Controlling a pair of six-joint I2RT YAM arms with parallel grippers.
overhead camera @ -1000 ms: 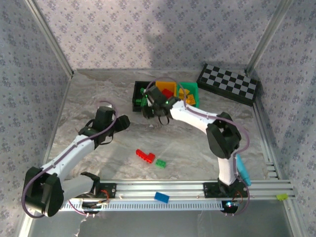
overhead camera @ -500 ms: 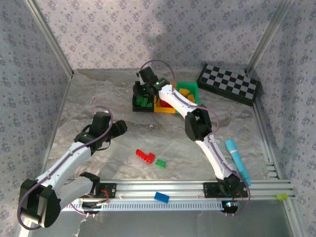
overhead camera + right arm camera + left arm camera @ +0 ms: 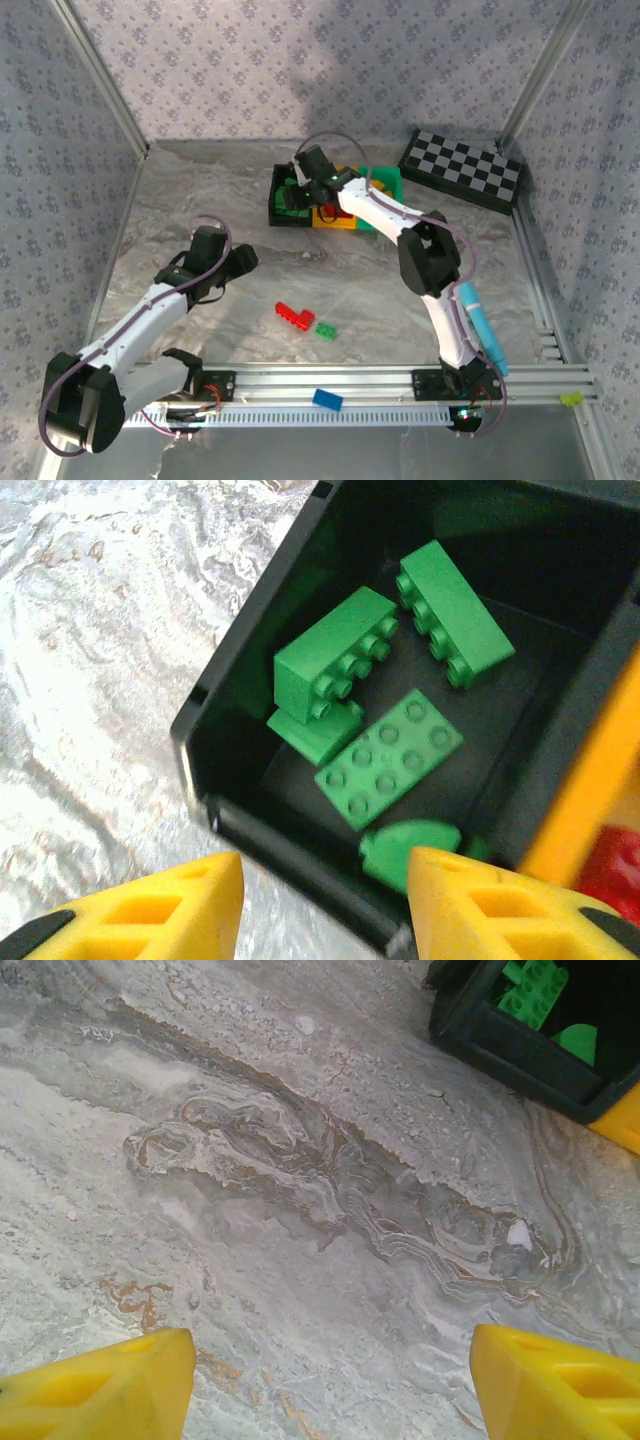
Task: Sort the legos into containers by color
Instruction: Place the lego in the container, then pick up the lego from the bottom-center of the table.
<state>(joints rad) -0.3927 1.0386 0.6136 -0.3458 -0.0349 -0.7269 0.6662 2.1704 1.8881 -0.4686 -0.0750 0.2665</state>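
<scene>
My right gripper (image 3: 303,192) hangs open over the black container (image 3: 275,215), with nothing between its yellow fingers (image 3: 480,910). In the right wrist view several green legos (image 3: 390,760) lie inside that black bin (image 3: 200,750). Beside it stand the yellow container (image 3: 335,222), with a red lego (image 3: 615,870) inside, and the green container (image 3: 390,178). A red lego (image 3: 294,315) and a green lego (image 3: 326,330) lie on the marble table in front. My left gripper (image 3: 243,258) is open and empty above bare table (image 3: 330,1390), left of those two bricks.
A black-and-white checkered board (image 3: 463,170) lies at the back right. A blue brick (image 3: 327,400) rests on the front rail. A teal pen-like object (image 3: 480,325) lies beside the right arm's base. Patterned walls close in three sides.
The right arm swung from in front of the bins to over the black bin, and its jaws opened. The left arm shifted slightly.
</scene>
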